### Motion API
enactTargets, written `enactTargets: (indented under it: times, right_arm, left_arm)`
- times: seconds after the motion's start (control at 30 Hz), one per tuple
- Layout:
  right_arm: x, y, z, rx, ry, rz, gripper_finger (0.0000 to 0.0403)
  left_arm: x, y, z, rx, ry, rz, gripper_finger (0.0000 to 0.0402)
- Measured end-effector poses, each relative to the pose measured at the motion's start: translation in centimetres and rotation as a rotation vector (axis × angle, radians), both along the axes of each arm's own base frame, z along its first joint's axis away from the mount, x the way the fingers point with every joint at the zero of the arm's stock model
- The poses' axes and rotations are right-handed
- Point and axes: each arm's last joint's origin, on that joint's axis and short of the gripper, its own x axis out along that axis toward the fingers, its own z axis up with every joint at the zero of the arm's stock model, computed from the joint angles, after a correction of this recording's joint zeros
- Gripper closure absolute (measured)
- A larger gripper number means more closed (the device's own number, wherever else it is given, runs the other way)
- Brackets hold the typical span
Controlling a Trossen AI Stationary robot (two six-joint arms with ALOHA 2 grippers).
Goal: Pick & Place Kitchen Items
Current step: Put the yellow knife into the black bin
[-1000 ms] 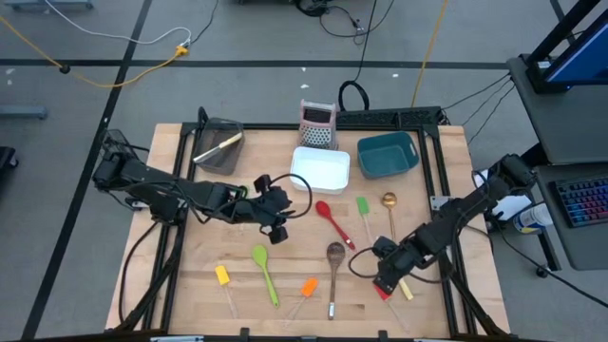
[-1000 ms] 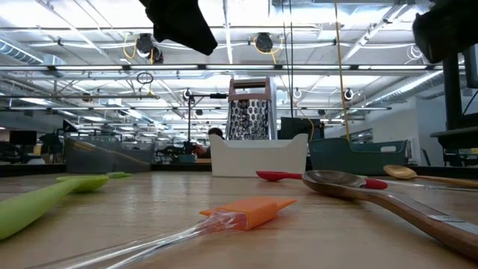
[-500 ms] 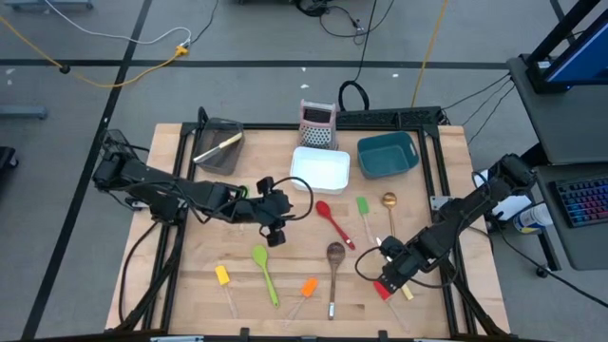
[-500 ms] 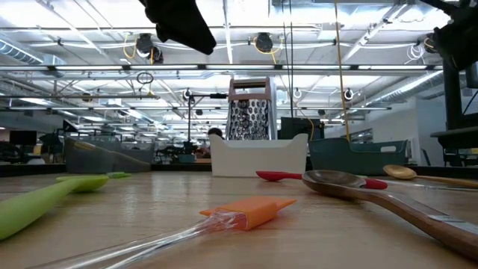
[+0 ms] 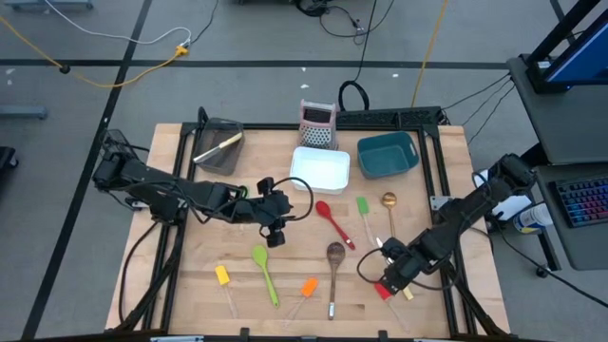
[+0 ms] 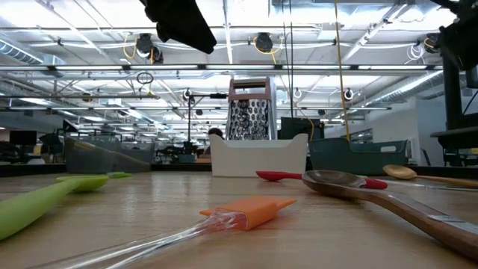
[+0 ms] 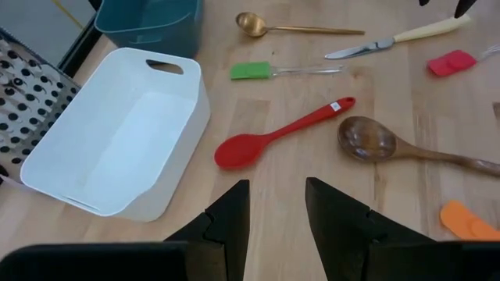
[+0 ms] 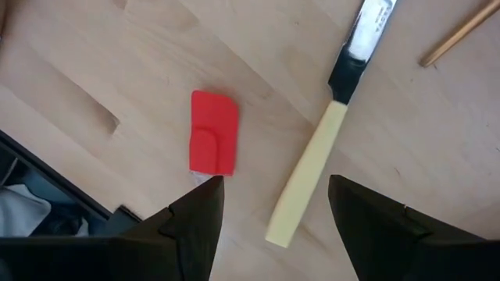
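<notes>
My left gripper (image 5: 275,234) hovers open over the table's middle; its wrist view has its fingers (image 7: 275,211) above bare wood near the red spoon (image 7: 281,134) and the white bin (image 7: 117,148). My right gripper (image 5: 395,275) hangs open near the right near corner. In its wrist view (image 8: 273,211) it stands over the red spatula head (image 8: 213,143) and the cream-handled knife (image 8: 308,176), both flat on the wood. The wooden spoon (image 5: 334,258), green spoon (image 5: 264,271), orange spatula (image 5: 308,287), yellow spatula (image 5: 221,275), green spatula (image 5: 363,206) and gold spoon (image 5: 389,201) also lie flat.
At the far side stand the dark mesh bin (image 5: 220,144) with a pale utensil in it, the upright grater (image 5: 317,123), the white bin (image 5: 321,166) and the teal bin (image 5: 388,154). Cables trail along both arms. Bare wood lies at the near left corner.
My right gripper has shifted a little toward the table's right edge, staying above the red spatula and the knife. No utensil has moved.
</notes>
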Motion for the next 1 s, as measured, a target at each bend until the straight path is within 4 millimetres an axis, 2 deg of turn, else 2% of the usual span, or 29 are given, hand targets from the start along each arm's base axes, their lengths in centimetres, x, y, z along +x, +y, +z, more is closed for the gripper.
enactTargets:
  times: [0.17,0.43,0.53,0.8,1.0]
  right_arm:
    - [-0.8,0.2,-0.8,-0.019,0.026,-0.011,0.0179]
    - [-2.3,-0.9,-4.3,-0.051,0.071,-0.028,0.018]
    - [-2.4,-1.0,-5.1,-0.028,0.042,-0.016,0.0188]
    - [-2.2,-1.0,-5.3,-0.057,-0.007,-0.017,0.0202]
    - [-2.0,-0.8,-7.0,-0.119,0.056,0.03,0.0203]
  left_arm:
    - [0.0,0.0,0.0,0.0,-0.001,0.001,0.027]
    - [0.0,0.0,0.0,0.0,-0.002,0.001,0.027]
    - [0.0,0.0,0.0,-0.004,-0.003,0.005,0.027]
    - [0.0,0.0,0.0,-0.008,-0.005,0.008,0.027]
    - [0.0,0.0,0.0,-0.009,-0.005,0.009,0.027]
